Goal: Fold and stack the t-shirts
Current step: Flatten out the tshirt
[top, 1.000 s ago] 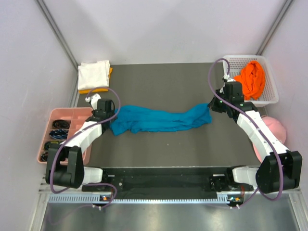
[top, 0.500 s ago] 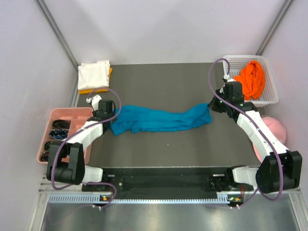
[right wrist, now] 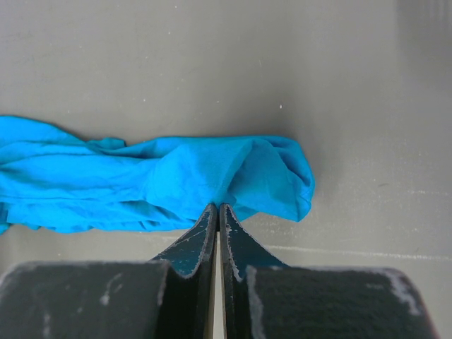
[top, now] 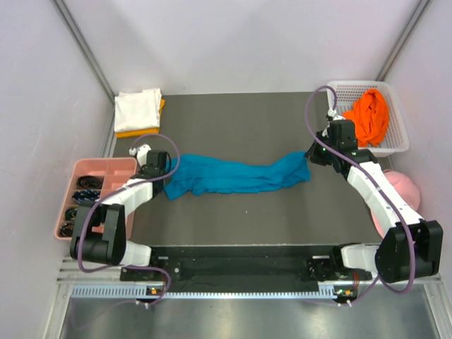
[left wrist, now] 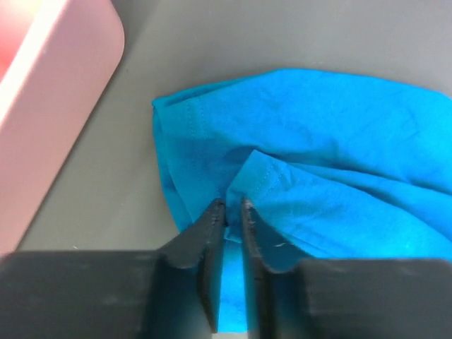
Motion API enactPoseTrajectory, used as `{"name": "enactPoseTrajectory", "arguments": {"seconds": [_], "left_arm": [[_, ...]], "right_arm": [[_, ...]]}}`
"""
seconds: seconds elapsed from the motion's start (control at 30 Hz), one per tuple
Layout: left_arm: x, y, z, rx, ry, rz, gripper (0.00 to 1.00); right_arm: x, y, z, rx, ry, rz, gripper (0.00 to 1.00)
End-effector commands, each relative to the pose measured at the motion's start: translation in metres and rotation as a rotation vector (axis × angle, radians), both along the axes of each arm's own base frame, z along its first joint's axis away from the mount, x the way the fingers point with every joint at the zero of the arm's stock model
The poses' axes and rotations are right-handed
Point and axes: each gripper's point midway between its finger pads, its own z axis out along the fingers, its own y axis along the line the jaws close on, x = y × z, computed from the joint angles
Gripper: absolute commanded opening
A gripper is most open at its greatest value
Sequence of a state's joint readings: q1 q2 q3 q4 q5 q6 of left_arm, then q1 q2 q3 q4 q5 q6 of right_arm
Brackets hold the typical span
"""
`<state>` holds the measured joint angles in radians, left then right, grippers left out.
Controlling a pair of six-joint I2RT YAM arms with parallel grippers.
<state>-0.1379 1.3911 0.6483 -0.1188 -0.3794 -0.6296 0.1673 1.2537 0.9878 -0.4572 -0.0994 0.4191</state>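
Observation:
A teal-blue t-shirt (top: pixel 233 176) lies bunched in a long strip across the dark mat. My left gripper (top: pixel 164 179) is at its left end. In the left wrist view the jaws (left wrist: pixel 228 205) stand nearly together, pinching a hemmed fold of the shirt (left wrist: pixel 318 141). My right gripper (top: pixel 311 157) is at the right end. Its jaws (right wrist: pixel 216 206) are shut on the cloth edge (right wrist: pixel 141 183). A folded white t-shirt (top: pixel 138 109) rests on a yellow-orange one (top: pixel 138 132) at the back left. A bright orange t-shirt (top: pixel 369 116) sits crumpled in the basket.
A white mesh basket (top: pixel 400 145) stands at the back right. A pink compartment tray (top: pixel 106 164) with dark items sits left of the mat, and its corner (left wrist: pixel 42 106) is close to my left gripper. A pink cap (top: pixel 400 188) lies at the right edge.
My left gripper has slid a little toward the shirt's left end and its jaws have closed on a fold there. The right arm and the shirt have not moved.

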Motion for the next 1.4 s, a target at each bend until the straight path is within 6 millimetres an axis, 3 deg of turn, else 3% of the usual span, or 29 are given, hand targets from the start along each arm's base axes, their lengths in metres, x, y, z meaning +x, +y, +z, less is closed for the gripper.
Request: {"name": "enactPoseTrajectory", "arguments": {"seconds": [0.0,0.03,0.17,0.47,0.57,0.97,1.0,1.17,1.23,1.27,1.37], "left_arm": [[0.01,0.0,0.002,-0.007,-0.033,0.005,0.08],[0.01,0.0,0.002,-0.007,-0.033,0.005,0.0],[0.011,-0.001,0.005,-0.011,-0.034,0.003,0.0],[0.02,-0.003,0.065,-0.014,-0.143,-0.026,0.0],[0.018,-0.002,0.073,-0.021,-0.16,-0.028,0.0],[0.011,-0.001,0.066,-0.101,-0.169,-0.05,0.02],[0.011,-0.001,0.065,-0.101,-0.167,-0.05,0.04],[0.012,0.0,0.07,-0.1,-0.181,-0.048,0.55],[0.011,0.002,0.074,-0.092,-0.188,-0.039,0.65],[0.009,0.003,0.075,-0.09,-0.187,-0.04,0.76],[0.007,0.003,0.078,-0.104,-0.203,-0.048,0.85]], "right_arm": [[0.005,0.0,0.006,-0.009,-0.024,0.009,0.0],[0.005,0.0,0.006,-0.01,-0.024,0.007,0.0],[0.004,0.0,0.006,-0.011,-0.021,0.006,0.0],[0.004,0.002,0.005,-0.001,-0.02,0.011,0.0],[0.004,0.002,0.005,0.0,-0.022,0.011,0.0],[0.004,0.003,0.005,0.003,-0.022,0.017,0.0],[0.004,0.003,0.004,0.003,-0.022,0.017,0.0],[0.003,0.003,0.003,0.001,-0.019,0.018,0.0],[0.004,0.003,0.003,0.003,-0.02,0.022,0.0],[0.004,0.004,0.003,0.005,-0.018,0.023,0.0],[0.004,0.005,0.003,0.009,-0.019,0.027,0.0]]}}
